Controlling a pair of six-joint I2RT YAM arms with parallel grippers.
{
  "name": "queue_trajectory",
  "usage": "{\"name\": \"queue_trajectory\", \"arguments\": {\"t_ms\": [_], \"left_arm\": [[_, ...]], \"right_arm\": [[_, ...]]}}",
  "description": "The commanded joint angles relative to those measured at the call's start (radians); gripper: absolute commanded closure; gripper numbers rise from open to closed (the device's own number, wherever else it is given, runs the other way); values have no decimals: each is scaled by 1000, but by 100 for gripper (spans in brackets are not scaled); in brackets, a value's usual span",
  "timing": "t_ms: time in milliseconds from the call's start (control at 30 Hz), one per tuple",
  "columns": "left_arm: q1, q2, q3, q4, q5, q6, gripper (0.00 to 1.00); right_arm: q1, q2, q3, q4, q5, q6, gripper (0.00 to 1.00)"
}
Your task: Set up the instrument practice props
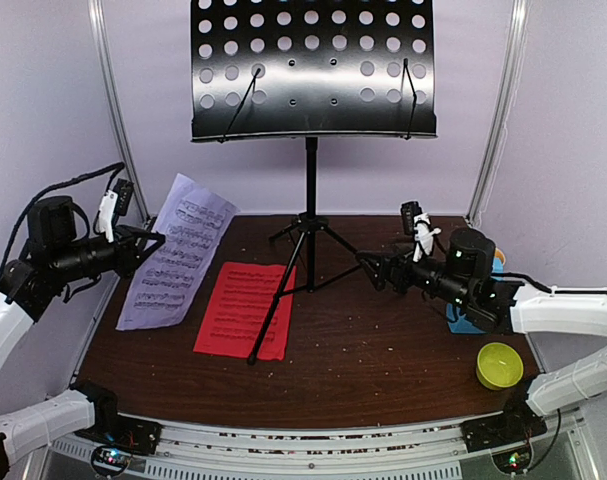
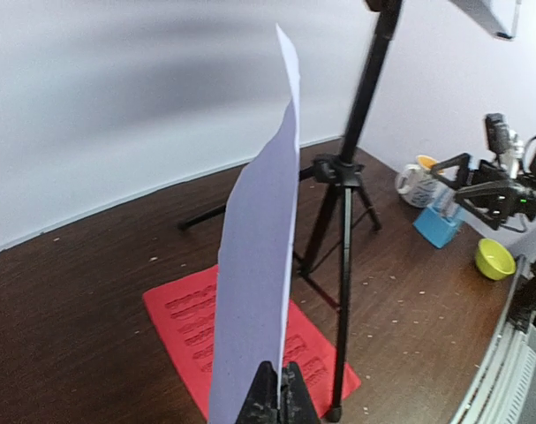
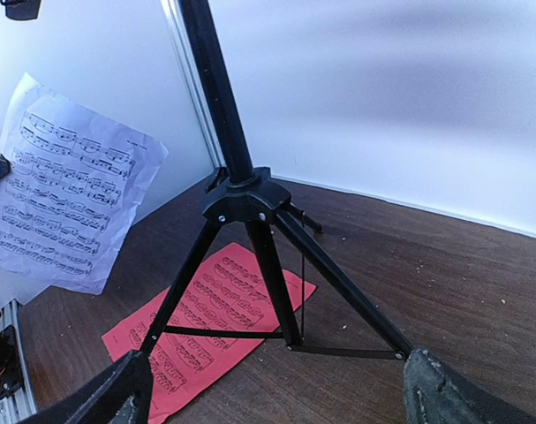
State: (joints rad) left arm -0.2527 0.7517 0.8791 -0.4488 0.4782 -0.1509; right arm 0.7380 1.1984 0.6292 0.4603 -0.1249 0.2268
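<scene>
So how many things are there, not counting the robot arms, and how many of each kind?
Music stand: 1
Music sheets: 2, the white sheet and the red sheet
Blue metronome: 1
Yellow bowl: 1
Mug: 1
Total: 6

No legible text; seemingly only printed staves on white sheet (image 3: 69,190) and red sheet (image 3: 219,300).

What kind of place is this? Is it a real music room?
Probably not. It looks like a robot test booth: plain walls close around one small brown table, and a robot's left pincer holds the white music sheet near a music stand.
</scene>
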Motion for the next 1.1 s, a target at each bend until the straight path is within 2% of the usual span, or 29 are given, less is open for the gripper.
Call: {"name": "queue_trajectory", "arguments": {"t_ms": [0,200,400,500,600,900,1067], "left_arm": [[-5,-16,4,68,260,-20,100],[-5,-14,14,38,420,19,100],[-26,0,-2,37,532,47,100],[-72,25,9,23,541,76,100],[-136,66,34,-14,489,120,100],[-328,238,170,-111,357,250,100],[-380,331,254,-175,286,339,100]], "right_arm": [[-11,-14,5,4,-138,-48,0],[-11,-34,12,15,-337,-96,0],[12,-28,186,-273,-557,-213,0],[49,-26,284,-436,-546,-289,1],[84,-26,364,-554,-470,-324,2],[188,79,586,-739,-376,-386,3],[231,125,636,-754,-329,-405,4]]}}
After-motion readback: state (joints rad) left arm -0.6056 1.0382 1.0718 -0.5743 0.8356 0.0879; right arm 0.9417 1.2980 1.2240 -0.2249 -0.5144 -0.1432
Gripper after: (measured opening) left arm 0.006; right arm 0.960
